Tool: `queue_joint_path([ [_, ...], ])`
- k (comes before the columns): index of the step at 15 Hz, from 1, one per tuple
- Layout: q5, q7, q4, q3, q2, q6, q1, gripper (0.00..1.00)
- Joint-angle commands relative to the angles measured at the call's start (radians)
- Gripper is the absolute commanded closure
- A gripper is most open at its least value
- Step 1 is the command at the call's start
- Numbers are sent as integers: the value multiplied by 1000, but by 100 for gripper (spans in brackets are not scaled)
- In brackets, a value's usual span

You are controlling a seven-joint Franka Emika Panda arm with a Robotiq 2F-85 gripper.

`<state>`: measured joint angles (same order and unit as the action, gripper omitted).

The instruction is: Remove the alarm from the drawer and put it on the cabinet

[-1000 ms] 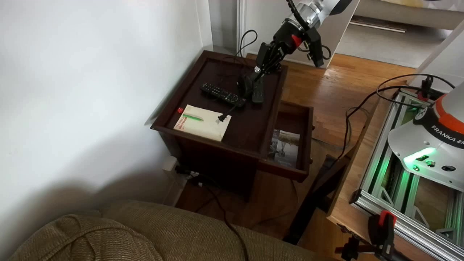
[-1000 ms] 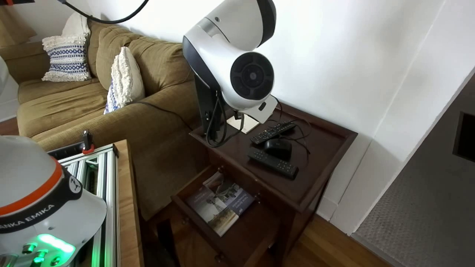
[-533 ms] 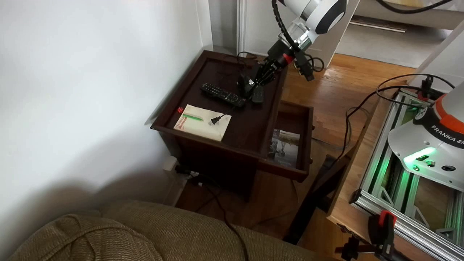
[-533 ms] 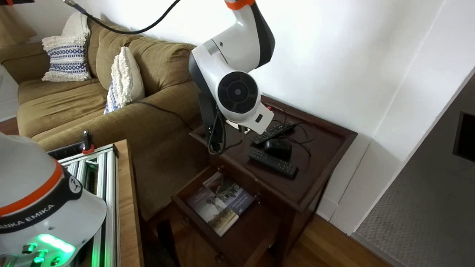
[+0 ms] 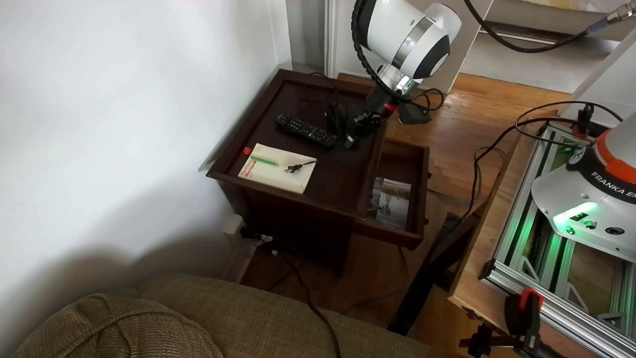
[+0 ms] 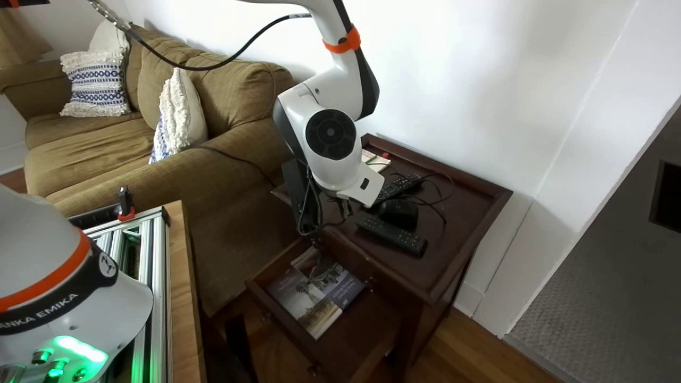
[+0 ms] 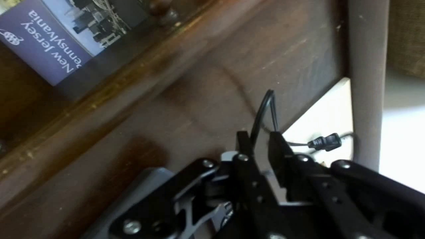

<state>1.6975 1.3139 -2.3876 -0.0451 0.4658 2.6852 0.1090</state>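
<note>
Wooden drawer stands open, holding overlapping booklets.

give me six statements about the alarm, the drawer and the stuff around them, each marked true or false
1. The alarm lies between two remotes. True.
2. Printed leaflets lie in the drawer. True.
3. The drawer is pushed fully shut. False: it stands open.
4. A green pencil lies on the pale booklet. True.
5. The pale booklet is inside the drawer. False: it lies on top of the cabinet.
6. The alarm is lifted off the cabinet. False: it sits there, and the fingers stand slightly apart.
</note>
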Motion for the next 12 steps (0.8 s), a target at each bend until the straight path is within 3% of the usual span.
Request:
queue_joint_path([
  [1,11,67,10,3,23,63,25,47],
  [7,-120,22,-101,13,-89,94,32,2],
  [10,-381,-95,-220,42,-188,80,36,0],
  [12,-467,-85,-275,61,-254,112,38,0],
])
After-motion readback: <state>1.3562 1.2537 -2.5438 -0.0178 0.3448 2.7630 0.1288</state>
